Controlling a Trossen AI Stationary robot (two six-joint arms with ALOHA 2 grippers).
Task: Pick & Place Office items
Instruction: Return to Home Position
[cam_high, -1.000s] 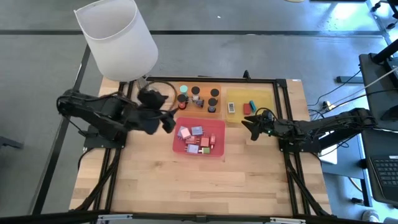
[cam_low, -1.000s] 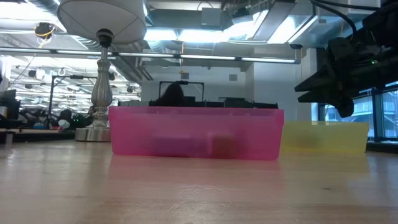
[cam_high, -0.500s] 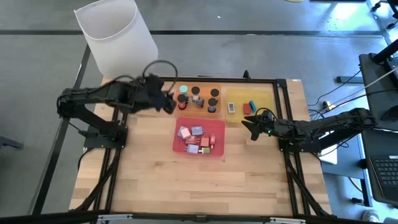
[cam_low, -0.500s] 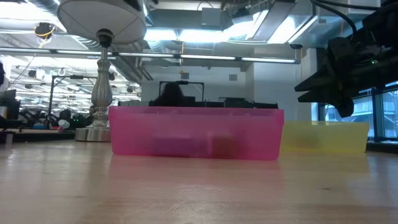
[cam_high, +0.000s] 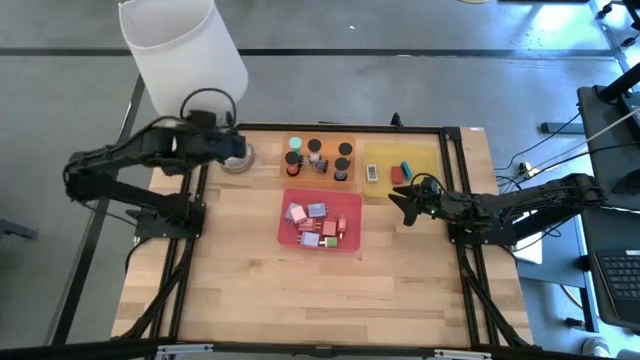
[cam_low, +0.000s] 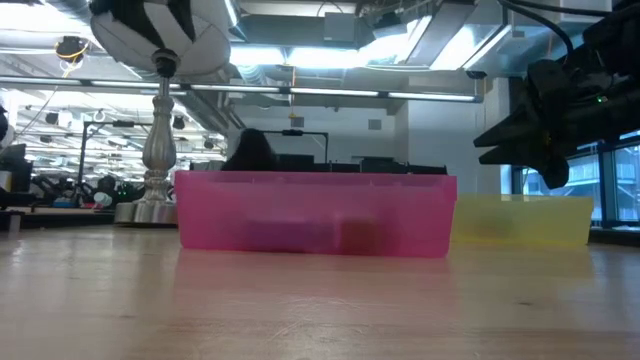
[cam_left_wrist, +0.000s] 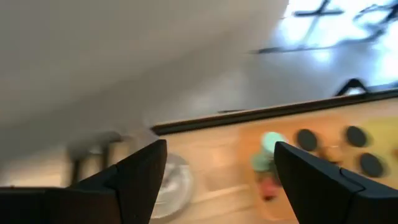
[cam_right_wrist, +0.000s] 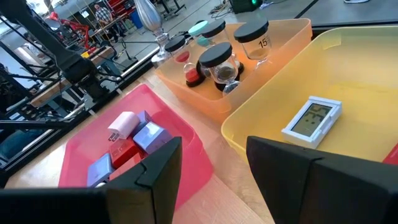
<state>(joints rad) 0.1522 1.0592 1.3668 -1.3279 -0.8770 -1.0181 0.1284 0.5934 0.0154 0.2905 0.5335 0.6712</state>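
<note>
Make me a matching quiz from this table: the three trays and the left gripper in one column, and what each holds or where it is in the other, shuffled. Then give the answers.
Column one
1. orange tray
2. yellow tray
3. red tray
4. left gripper

Column two
A. open, by the lamp base
B. holds charger adapters
C. holds hourglasses
D. holds a small white digital display

Pairs: 1-C, 2-D, 3-B, 4-A.

The right gripper hangs open beside the yellow tray.
</note>
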